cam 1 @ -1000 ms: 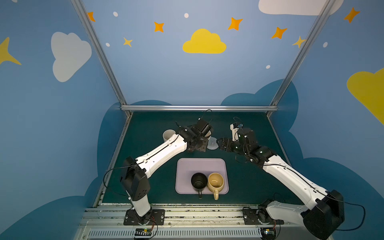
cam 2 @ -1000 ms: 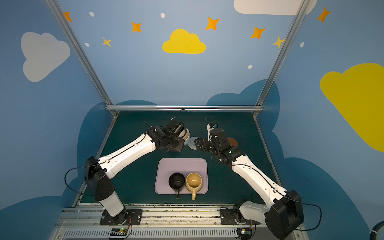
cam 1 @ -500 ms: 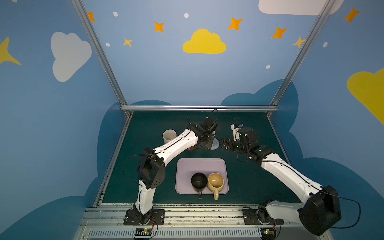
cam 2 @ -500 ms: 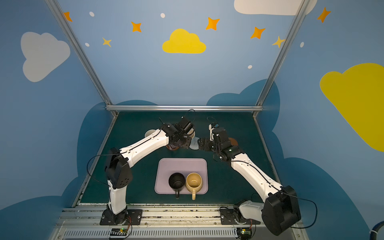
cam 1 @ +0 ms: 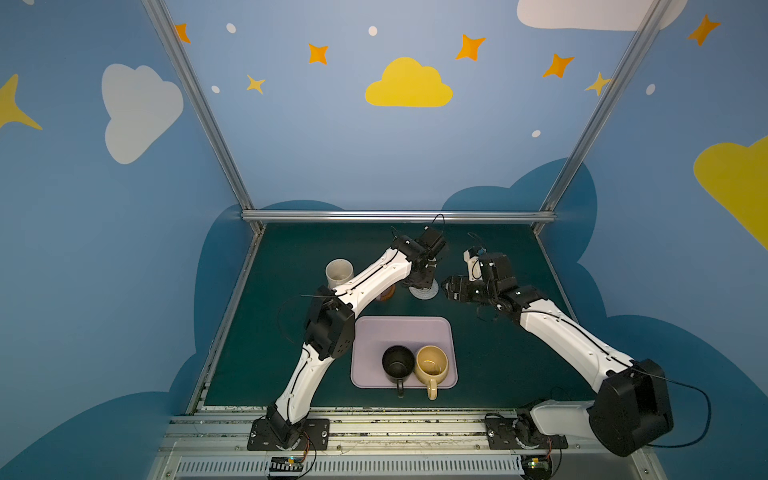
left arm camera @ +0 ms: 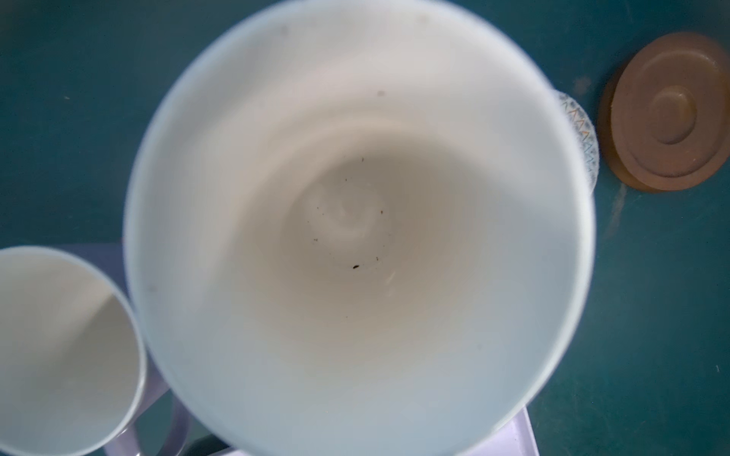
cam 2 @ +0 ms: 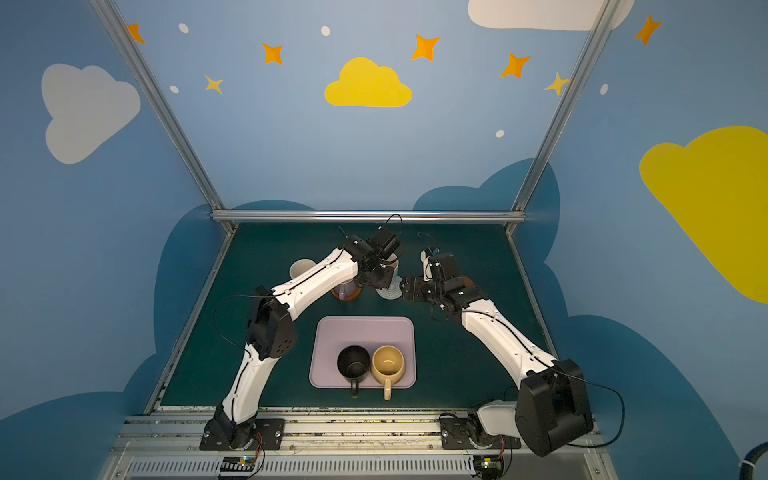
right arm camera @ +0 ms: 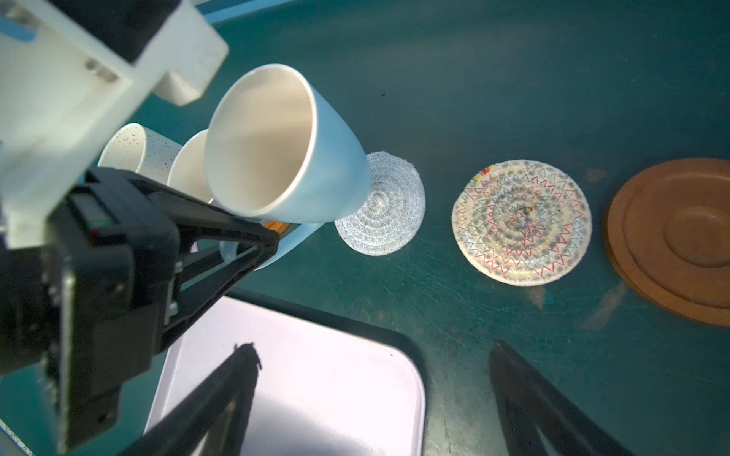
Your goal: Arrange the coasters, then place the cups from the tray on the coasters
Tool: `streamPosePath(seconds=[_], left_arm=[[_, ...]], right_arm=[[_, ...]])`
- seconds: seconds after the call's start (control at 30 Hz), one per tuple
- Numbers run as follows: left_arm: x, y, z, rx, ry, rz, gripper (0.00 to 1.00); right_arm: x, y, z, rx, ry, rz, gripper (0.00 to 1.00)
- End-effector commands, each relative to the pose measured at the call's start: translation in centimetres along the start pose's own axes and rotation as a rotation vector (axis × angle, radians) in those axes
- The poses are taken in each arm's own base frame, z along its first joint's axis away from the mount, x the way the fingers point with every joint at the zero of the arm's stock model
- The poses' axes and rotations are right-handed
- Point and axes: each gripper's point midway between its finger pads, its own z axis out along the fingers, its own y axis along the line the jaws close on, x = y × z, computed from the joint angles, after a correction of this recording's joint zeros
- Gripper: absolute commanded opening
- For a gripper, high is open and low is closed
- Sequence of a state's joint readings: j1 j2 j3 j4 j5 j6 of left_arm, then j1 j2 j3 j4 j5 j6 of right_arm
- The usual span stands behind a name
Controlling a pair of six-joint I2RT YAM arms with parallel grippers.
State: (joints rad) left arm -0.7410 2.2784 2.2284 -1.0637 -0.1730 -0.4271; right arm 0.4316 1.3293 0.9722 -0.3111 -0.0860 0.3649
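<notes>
**Light blue mug now over the grey-white coaster**

The light blue handled ceramic mug (right arm camera: 284,150) hangs tilted, its base over the edge of the grey-white round woven coaster (right arm camera: 387,213). Whether the two touch cannot be told. The left end effector (right arm camera: 272,239) is pinched narrow on the mug's handle. A second ago it sat further left, by the lavender handled mug (cam 2: 345,286). It has since carried the light blue mug rightward to the coaster, and the left arm's elbow has swung up and in toward the tray.

The lavender handled mug stands on the orange-brown round woven coaster (cam 2: 355,295). The cream speckled mug (cam 1: 338,272) stands further left on the dark green bench (cam 1: 498,365). Neither has moved.

Past the grey-white coaster lie the beige round woven coaster with coloured zigzag stitching (right arm camera: 521,223) and then a smooth brown wooden coaster (right arm camera: 671,237).

The right end effector (right arm camera: 371,347) hovers near the grey-white coaster with its jaws wide and empty, hardly shifted.

On the pale lilac rectangular tray (cam 1: 401,332), the black mug (cam 1: 398,361) and the mustard-tan mug (cam 1: 432,363) stand side by side as before.
</notes>
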Motion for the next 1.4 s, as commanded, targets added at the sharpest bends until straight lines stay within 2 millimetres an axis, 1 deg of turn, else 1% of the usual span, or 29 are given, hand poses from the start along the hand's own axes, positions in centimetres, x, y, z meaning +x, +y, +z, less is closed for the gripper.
streamPosePath(seconds=[0.0,0.07,0.2,0.3,0.43,0.67,0.87,1.1,1.27,1.37], left_arm=[[-0.4,-0.3,-1.5,0.03,0.016,-0.033,0.04],[-0.1,-0.9,-1.0,0.052,0.044,-0.034,0.04],[0.1,-1.0,-0.1,0.056,0.069,-0.044,0.04],[-0.1,-0.8,0.3,0.041,0.065,-0.042,0.04],[-0.5,-1.5,0.7,0.07,0.051,-0.037,0.04],[-0.6,-0.9,1.2,0.034,0.046,-0.047,0.04],[-0.7,-1.5,1.7,0.061,0.047,-0.052,0.04],[-0.4,-1.0,2.9,0.022,0.054,-0.048,0.04],[-0.2,-1.7,3.5,0.054,0.067,-0.063,0.05],[0.4,-1.6,4.3,0.032,0.083,-0.055,0.06]], right_arm=[[-0.6,-0.6,-0.7,0.027,-0.017,-0.008,0.91],[-0.4,-0.9,-0.8,0.032,-0.016,-0.003,0.91],[-0.2,-1.1,-0.8,0.031,-0.005,0.011,0.91],[-0.2,-1.1,-0.8,0.025,-0.005,0.018,0.91],[-0.1,-1.1,-0.6,0.021,-0.002,0.021,0.91],[0.0,-1.1,-0.6,0.021,0.008,0.025,0.91],[-0.1,-1.1,-0.7,0.024,0.01,0.023,0.91],[0.3,-1.3,-0.5,0.027,0.015,0.026,0.91],[0.7,-1.6,-0.3,0.037,0.028,0.029,0.91],[0.6,-1.6,-0.3,0.033,0.029,0.03,0.91]])
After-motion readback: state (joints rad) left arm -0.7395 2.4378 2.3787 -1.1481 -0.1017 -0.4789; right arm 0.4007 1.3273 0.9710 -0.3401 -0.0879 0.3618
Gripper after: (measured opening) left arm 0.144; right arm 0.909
